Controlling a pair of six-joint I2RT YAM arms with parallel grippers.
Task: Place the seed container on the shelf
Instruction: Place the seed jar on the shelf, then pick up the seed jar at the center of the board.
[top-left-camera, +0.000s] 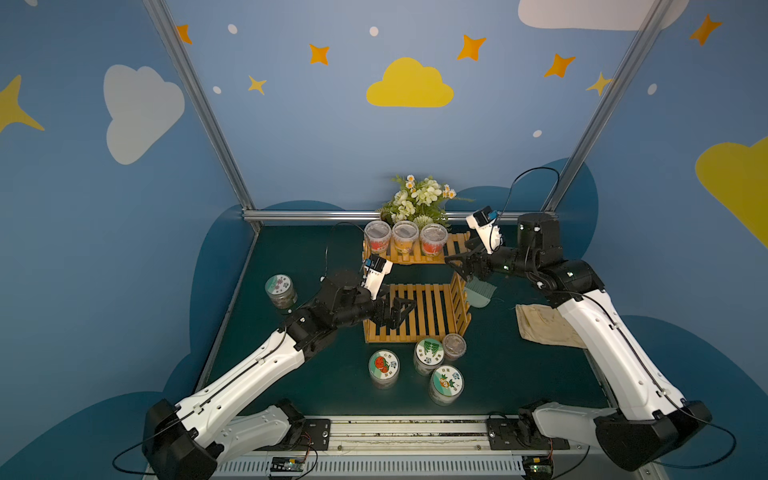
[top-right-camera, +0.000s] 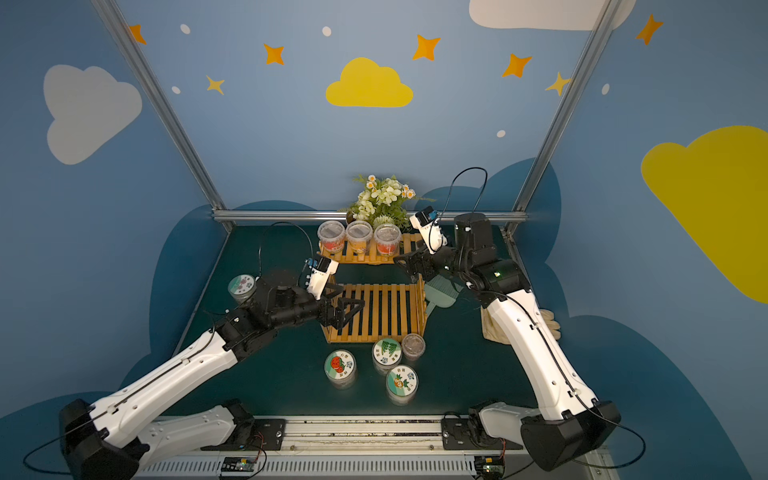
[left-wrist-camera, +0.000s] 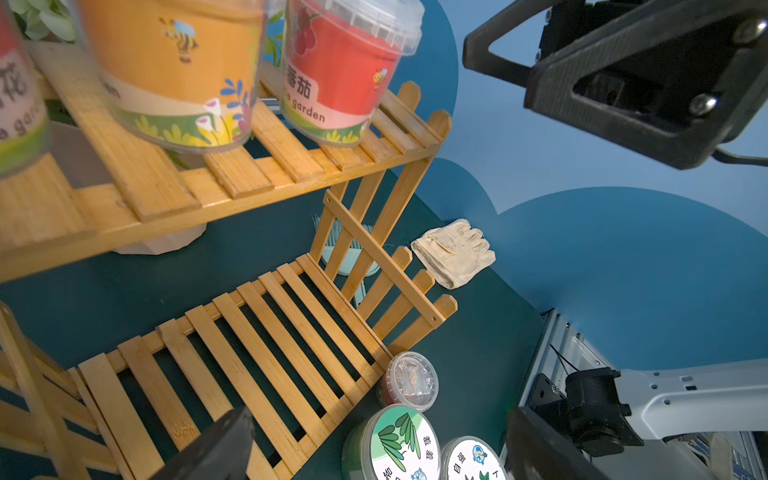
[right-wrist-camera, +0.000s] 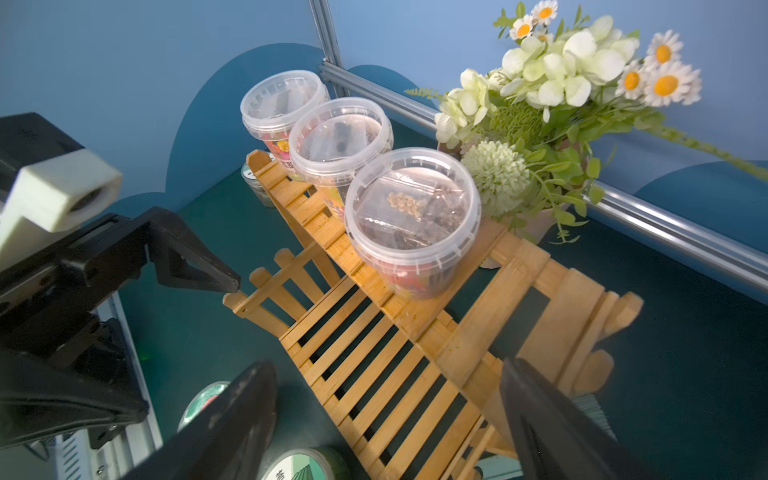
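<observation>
Seed containers: three clear-lidded tubs stand upright in a row on the upper tier of the shelf (top-left-camera: 432, 307), filling its left and middle part: left tub (top-left-camera: 377, 237), orange-labelled middle tub (top-left-camera: 405, 237), red-labelled right tub (top-left-camera: 433, 240). Neighbours stand very close; whether they touch is unclear.
Upper tier, right end: bare slats, just right of the red-labelled tub.
Lower tier: bare slats, nearer than the upper tier.
Right gripper (top-left-camera: 455, 266): jaws spread with nothing between them, hanging by the right end of the upper tier, near the red-labelled tub but apart from it.
Left gripper (top-left-camera: 401, 313): jaws wide apart and empty, hanging over the left part of the lower tier.
Small clear-lidded pot (top-left-camera: 454, 345): on the table (top-left-camera: 519, 374), just beside the shelf's near right corner.
Printed-lid tins: leaf-lid tin (top-left-camera: 429, 353) beside the small pot; tomato-lid tin (top-left-camera: 383, 365) and another tin (top-left-camera: 446, 382) nearer; one more tin (top-left-camera: 280, 289) far off to the left.
Flower pot (top-left-camera: 419, 199): behind the shelf.
Teal brush (top-left-camera: 480, 293): on the table right of the shelf.
Cloth gloves (top-left-camera: 544, 324): further right, partly under the right arm.
</observation>
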